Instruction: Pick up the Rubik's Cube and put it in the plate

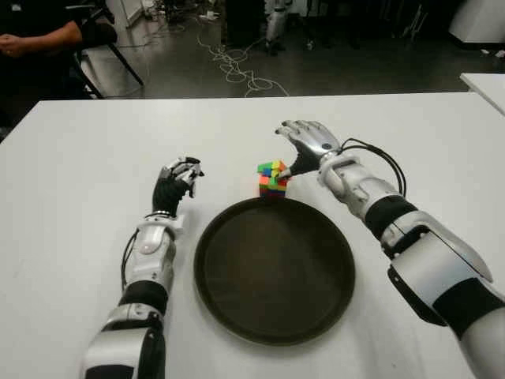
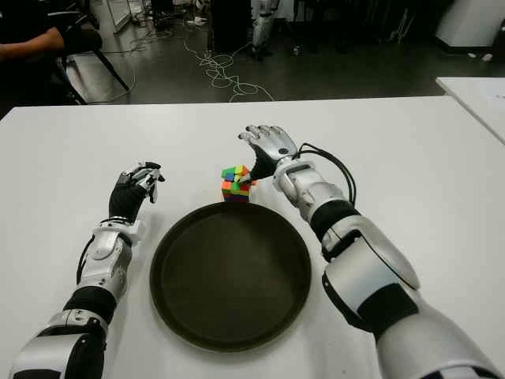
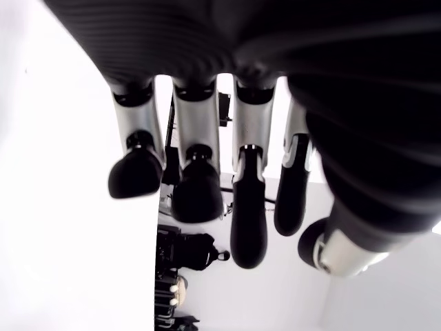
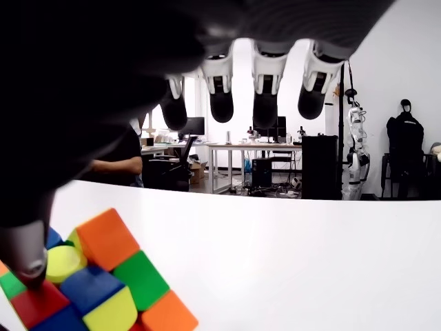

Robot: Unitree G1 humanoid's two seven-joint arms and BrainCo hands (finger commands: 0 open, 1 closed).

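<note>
The Rubik's Cube (image 1: pixel 272 177) sits on the white table (image 1: pixel 79 174) just beyond the far rim of the round dark plate (image 1: pixel 207 268). My right hand (image 1: pixel 304 146) hovers right beside the cube, on its right side, fingers spread and open. Its thumb tip touches the cube's top in the right wrist view, where the cube (image 4: pixel 103 283) shows close up. Nothing is grasped. My left hand (image 1: pixel 177 180) shows left of the plate with its fingers curled and nothing in them.
A second white table (image 1: pixel 485 83) edges in at the far right. A seated person (image 1: pixel 39 35) is beyond the table's far left corner. Cables (image 1: pixel 237 67) lie on the floor behind.
</note>
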